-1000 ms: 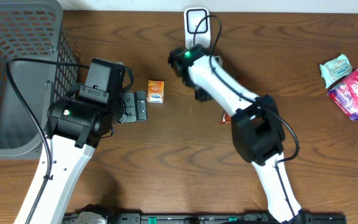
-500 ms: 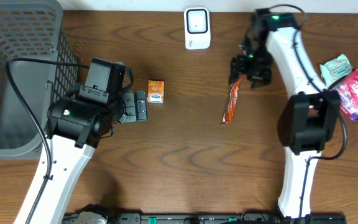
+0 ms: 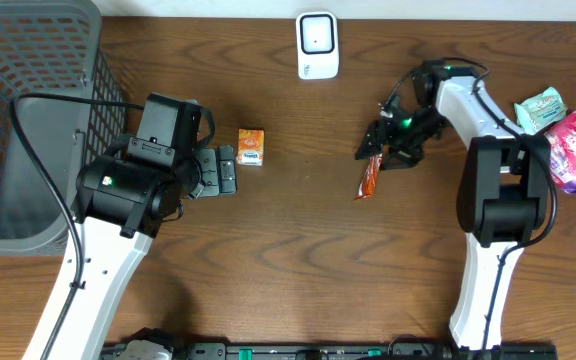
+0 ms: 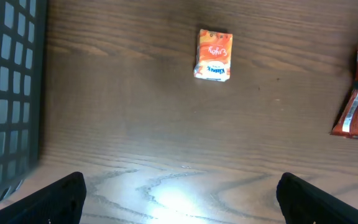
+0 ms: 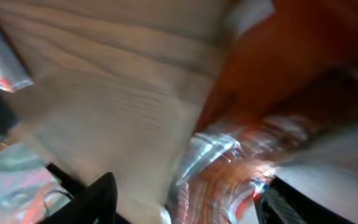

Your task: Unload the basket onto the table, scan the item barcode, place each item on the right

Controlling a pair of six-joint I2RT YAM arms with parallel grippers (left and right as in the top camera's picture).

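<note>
On the brown table (image 3: 288, 260), far left, a grey mesh basket (image 3: 18, 110). Beside it, left gripper (image 3: 230, 172) spread fully, empty. Opposite, right gripper (image 3: 379, 146) partly open, nothing visibly clamped. At the back edge, white scanner (image 3: 317, 45). Below-right of it, orange snack packet (image 3: 368, 182) flat on the wood, upper end between the right fingers. Near the left fingertips, small orange box (image 3: 251, 146).

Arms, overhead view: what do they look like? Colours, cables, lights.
Both look alike. The left arm and right arm have white links with bulky black joint housings. A green light shows on the left housing, and another near the right wrist. A black cable loops off the left arm. The left end effector and right end effector are black.
</note>
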